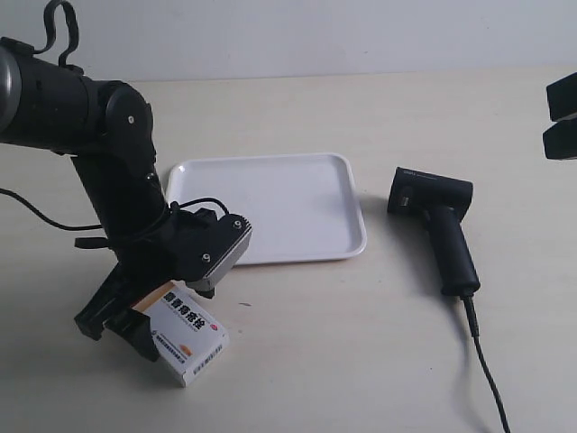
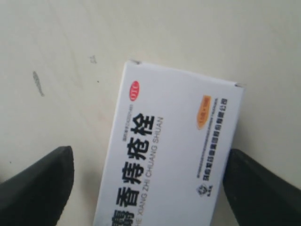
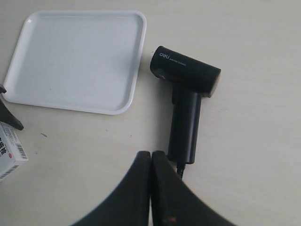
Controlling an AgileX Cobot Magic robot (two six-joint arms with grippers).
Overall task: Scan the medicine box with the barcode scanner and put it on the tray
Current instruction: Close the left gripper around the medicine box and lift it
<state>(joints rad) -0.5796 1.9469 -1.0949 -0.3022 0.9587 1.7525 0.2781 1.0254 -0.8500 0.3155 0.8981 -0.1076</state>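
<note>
The tray (image 1: 270,207) lies in the middle of the exterior view, its white floor showing from rim to rim. The medicine box (image 1: 187,332) is not in it: it rests on the table (image 1: 361,361) at the lower left of the frame, below the tray's near left corner. The left gripper (image 2: 148,162) stands spread wide with the box between its fingers (image 2: 42,183), one finger clearly apart from the carton. The barcode scanner (image 1: 442,225) lies on its side right of the tray, its cable (image 1: 487,370) trailing to the lower right. The right gripper (image 3: 151,155) is closed on nothing.
</note>
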